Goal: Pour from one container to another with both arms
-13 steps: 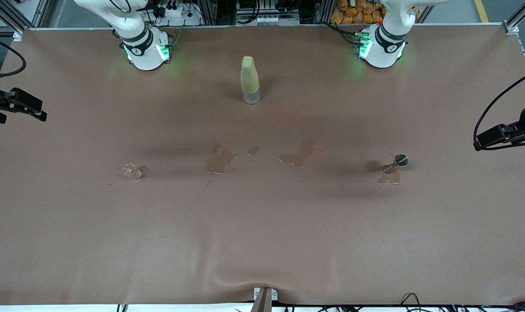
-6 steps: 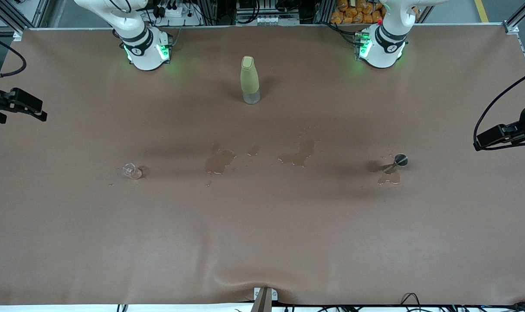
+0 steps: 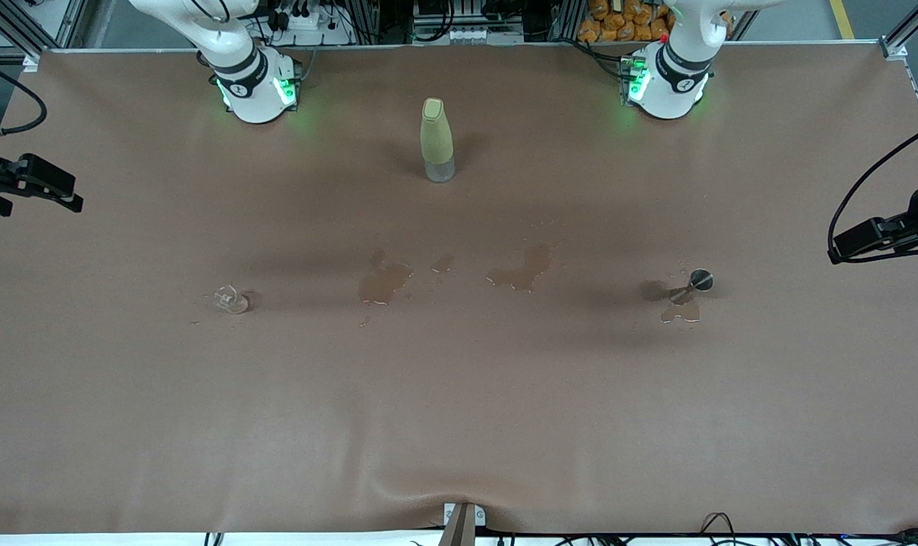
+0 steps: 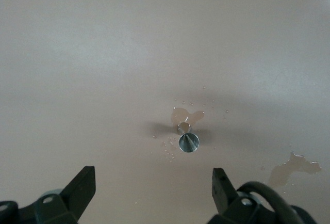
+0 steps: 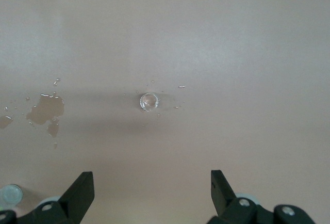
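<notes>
Tools first: we see the left tool [image 4: 149, 190] with its fingers spread wide and nothing between them, hanging high over the silver metal cup [image 3: 700, 280], and the right tool [image 5: 152, 190] spread just as wide and empty, hanging high over the glass cup [image 3: 231, 299]. Both cups stand on the worktop [image 3: 459, 425] well apart from each other, the metal one toward the left arm's end, the glass one toward the right arm's end, with the tall yellow-green bottle [image 3: 437, 140] standing between the two arm bases, farther from the front camera than either cup. We judge the main risk to be the grasp itself: both cups are very small, and a tool that comes down slightly off centre could push a cup over instead of closing around it. The metal cup looks narrow at the waist and sits beside a puddle [image 3: 681, 312], so it may slide or tip on the wet surface. The glass cup is clear and hard to make out against the brown cover, so we may misjudge its rim. More wet patches [image 3: 384, 282] lie between the cups. When we bring the two together, a small error in tilt or alignment would send liquid past the tiny metal rim.
</notes>
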Robot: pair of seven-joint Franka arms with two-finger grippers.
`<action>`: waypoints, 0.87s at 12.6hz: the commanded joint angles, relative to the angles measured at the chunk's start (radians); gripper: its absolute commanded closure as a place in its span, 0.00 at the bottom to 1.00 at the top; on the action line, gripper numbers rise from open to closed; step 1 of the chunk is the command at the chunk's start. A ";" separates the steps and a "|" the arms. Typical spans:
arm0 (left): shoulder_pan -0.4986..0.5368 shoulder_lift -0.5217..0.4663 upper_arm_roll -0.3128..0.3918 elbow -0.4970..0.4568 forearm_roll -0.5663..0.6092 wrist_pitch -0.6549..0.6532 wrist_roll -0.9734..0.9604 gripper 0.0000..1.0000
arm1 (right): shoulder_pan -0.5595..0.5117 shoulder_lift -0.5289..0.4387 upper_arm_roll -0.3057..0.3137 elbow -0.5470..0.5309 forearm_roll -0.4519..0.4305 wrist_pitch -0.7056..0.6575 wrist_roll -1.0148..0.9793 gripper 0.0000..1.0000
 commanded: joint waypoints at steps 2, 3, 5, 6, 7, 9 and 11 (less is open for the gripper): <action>0.001 0.000 -0.005 0.012 0.013 -0.017 -0.015 0.00 | 0.006 -0.007 -0.002 0.006 -0.009 -0.009 0.005 0.00; 0.001 0.000 -0.005 0.012 0.013 -0.017 -0.015 0.00 | 0.004 -0.007 -0.002 0.006 -0.011 -0.009 0.005 0.00; 0.001 0.000 -0.005 0.012 0.013 -0.017 -0.015 0.00 | 0.004 -0.007 -0.002 0.006 -0.009 -0.010 0.001 0.00; 0.001 0.000 -0.005 0.012 0.013 -0.017 -0.015 0.00 | 0.004 -0.009 -0.004 0.006 -0.009 -0.010 -0.003 0.00; 0.001 0.000 -0.005 0.012 0.013 -0.017 -0.015 0.00 | 0.003 -0.009 -0.005 0.004 -0.009 -0.018 -0.004 0.00; 0.000 0.000 -0.005 0.012 0.013 -0.017 -0.015 0.00 | 0.009 -0.027 -0.007 -0.003 -0.008 -0.050 -0.044 0.00; -0.005 0.000 -0.005 0.012 0.022 -0.017 -0.013 0.00 | -0.003 -0.052 -0.011 -0.011 -0.011 -0.073 -0.201 0.00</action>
